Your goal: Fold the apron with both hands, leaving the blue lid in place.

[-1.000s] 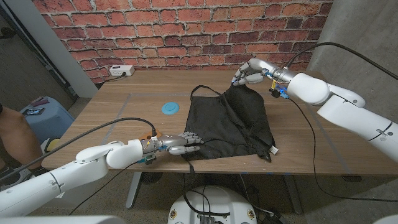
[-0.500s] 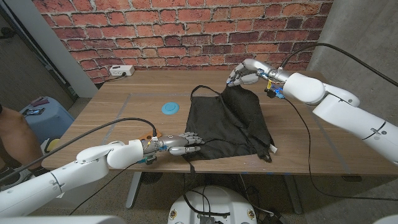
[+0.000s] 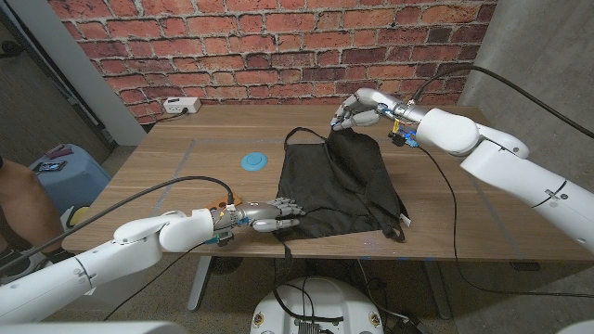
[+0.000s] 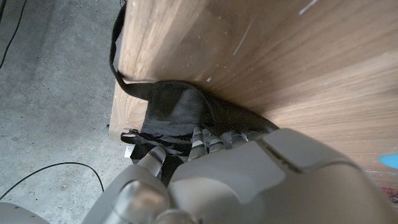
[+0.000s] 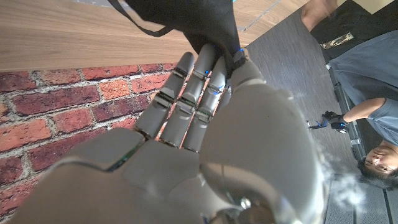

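Observation:
A black apron (image 3: 339, 186) lies spread on the wooden table (image 3: 176, 181), its straps trailing over the front edge. My right hand (image 3: 356, 113) pinches the apron's far right corner (image 5: 217, 28) and holds it lifted above the table. My left hand (image 3: 269, 214) rests open on the apron's near left corner (image 4: 180, 115) at the table's front edge. The blue lid (image 3: 253, 160) sits flat on the wood just left of the apron, apart from both hands.
A white power strip (image 3: 181, 106) lies at the table's far left edge by the brick wall. A blue stool (image 3: 65, 165) stands on the floor to the left. A person (image 5: 367, 134) sits off to the side in the right wrist view.
My right hand has drawn the lifted far corner of the apron leftward, and the cloth's far edge has followed. The left hand has stayed put.

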{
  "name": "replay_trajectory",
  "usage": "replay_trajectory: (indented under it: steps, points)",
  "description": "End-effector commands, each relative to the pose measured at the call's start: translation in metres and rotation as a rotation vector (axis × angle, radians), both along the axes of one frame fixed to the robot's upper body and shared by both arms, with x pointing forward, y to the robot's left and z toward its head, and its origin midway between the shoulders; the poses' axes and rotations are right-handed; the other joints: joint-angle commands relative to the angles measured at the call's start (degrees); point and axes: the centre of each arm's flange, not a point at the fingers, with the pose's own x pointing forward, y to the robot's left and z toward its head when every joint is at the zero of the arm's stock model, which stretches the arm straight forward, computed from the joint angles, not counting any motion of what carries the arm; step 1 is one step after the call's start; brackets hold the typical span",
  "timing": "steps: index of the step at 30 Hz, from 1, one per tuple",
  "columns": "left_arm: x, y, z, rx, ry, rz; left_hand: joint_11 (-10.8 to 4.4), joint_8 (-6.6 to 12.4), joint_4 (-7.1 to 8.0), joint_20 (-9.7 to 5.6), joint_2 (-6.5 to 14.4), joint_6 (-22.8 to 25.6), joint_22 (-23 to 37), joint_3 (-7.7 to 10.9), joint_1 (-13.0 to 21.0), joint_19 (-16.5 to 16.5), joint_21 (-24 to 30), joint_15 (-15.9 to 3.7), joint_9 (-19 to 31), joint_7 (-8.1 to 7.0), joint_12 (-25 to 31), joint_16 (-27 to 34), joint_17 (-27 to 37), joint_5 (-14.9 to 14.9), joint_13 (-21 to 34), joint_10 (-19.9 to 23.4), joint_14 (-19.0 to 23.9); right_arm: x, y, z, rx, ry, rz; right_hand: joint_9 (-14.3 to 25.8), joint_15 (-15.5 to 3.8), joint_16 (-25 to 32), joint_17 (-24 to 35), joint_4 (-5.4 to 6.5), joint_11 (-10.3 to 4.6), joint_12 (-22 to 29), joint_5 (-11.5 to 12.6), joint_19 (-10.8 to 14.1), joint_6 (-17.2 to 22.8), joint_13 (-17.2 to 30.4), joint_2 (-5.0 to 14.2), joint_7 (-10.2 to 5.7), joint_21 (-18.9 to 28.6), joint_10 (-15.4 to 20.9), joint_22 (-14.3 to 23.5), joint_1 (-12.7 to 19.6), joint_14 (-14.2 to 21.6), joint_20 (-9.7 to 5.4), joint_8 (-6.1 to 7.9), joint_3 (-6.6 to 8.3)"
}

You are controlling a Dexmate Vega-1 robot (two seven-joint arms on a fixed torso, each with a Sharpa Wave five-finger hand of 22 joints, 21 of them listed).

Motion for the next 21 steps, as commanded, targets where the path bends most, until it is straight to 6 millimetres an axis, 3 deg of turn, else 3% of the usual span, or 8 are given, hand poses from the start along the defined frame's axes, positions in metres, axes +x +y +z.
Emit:
replay_trajectory:
  steps: [1, 21]
  points:
    - [-0.001, 0.002, 0.000, -0.003, -0.002, -0.001, -0.21, -0.08, -0.08, 0.16, 0.2, 0.4, 0.1, 0.60, -0.4, -4.9, 0.2, -0.15, 0.2, -0.14, 0.0, -0.2, 0.1, 0.0, 0.1, 0.1, -1.6, -0.001, 0.014, -0.007, -0.018, 0.026, 0.041, 0.2, -4.35, -0.1, 0.3, -0.20, 0.06, -0.1, -0.2, 0.7, 0.4, 0.0, 0.18, 0.08, 0.4, 0.5, 0.1, 0.5, 0.8, 0.25, -0.36, -0.31]
    - [-0.001, 0.001, -0.004, -0.018, 0.006, -0.003, -0.06, -0.09, -0.09, 0.18, 0.3, 0.4, 0.1, 0.74, -0.4, -4.9, 0.2, -0.14, 0.2, -0.15, 0.0, -0.2, 0.1, 0.0, 0.1, 0.0, -1.7, 0.001, 0.046, -0.015, -0.065, 0.060, 0.100, 0.0, -4.27, -0.9, 0.2, -0.03, 0.10, -0.4, -0.4, 0.6, 0.5, 0.2, 0.37, 0.26, 0.4, 0.5, 0.1, 0.3, 1.2, 0.33, -0.68, -0.90]
